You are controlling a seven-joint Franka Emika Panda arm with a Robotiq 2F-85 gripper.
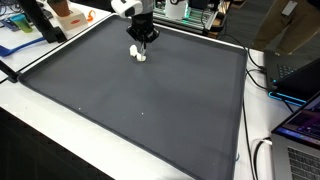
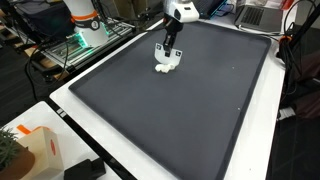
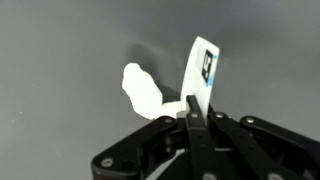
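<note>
white smooth plastic piece (image 3: 142, 92), rounded, a separate thin flat piece (image 3: 203, 65) pinched between closed black fingers (image 3: 214, 124), matte grey mat (image 1: 150, 105)

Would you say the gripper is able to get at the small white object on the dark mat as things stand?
Most likely no: in the wrist view the gripper looks shut on a separate flat labelled piece, not on the white object.
</note>
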